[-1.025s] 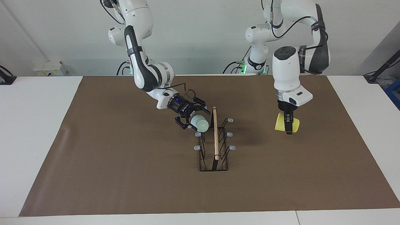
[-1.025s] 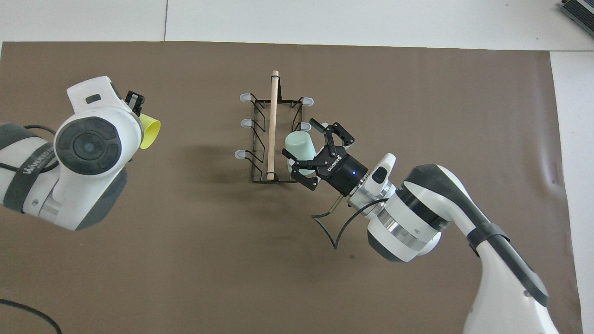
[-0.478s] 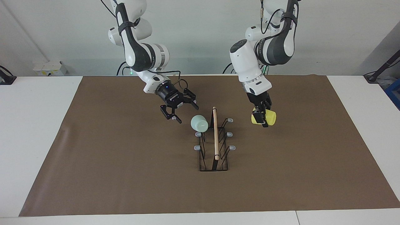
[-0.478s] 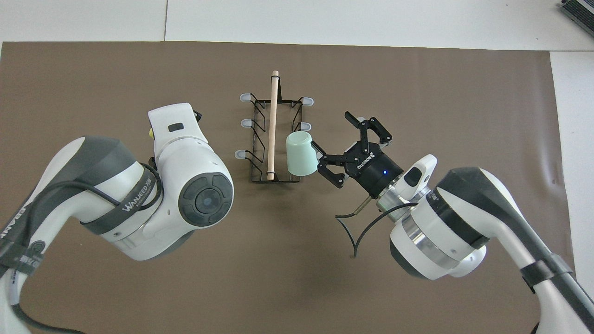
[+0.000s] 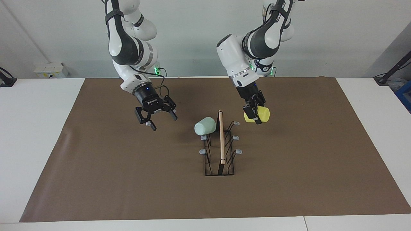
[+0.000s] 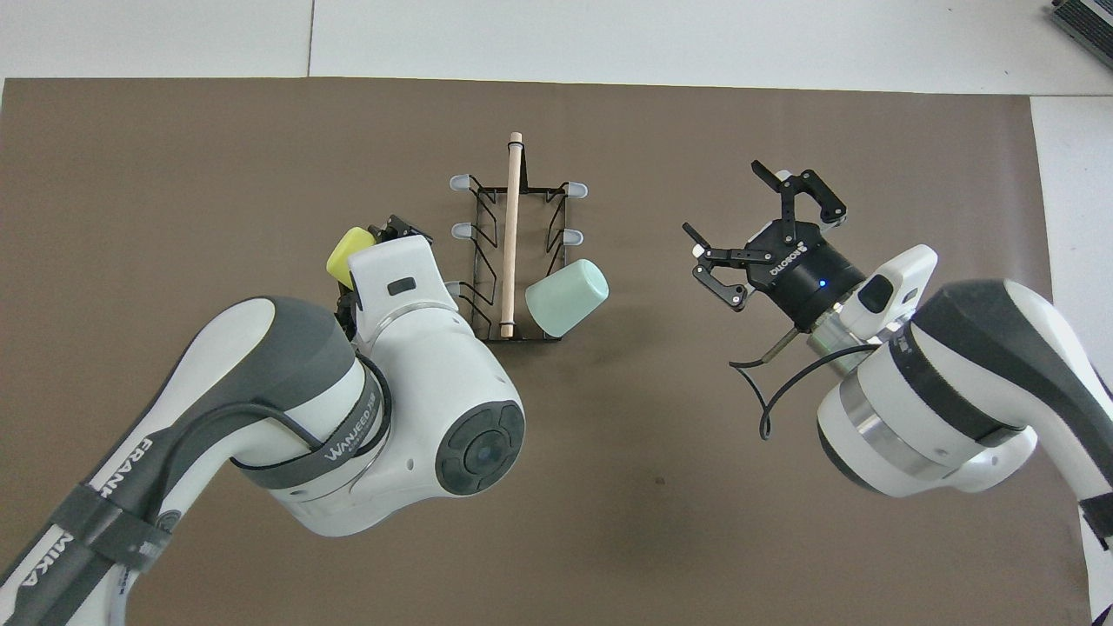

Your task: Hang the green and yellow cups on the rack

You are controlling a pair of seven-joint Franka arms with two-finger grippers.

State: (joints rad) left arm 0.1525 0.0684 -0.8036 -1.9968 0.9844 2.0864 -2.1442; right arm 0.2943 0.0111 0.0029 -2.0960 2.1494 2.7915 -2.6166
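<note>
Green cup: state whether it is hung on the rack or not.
Hung: green cup sits tipped on a rack prong, free of both end effectors.

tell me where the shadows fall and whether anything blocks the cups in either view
Facing view: soft, even light, with faint shadows on the brown mat under the rack; green cup and yellow cup both show clearly. Overhead view: the left arm's bulk hides most of the yellow cup in the left hand; the open right hand is unobstructed.
</note>
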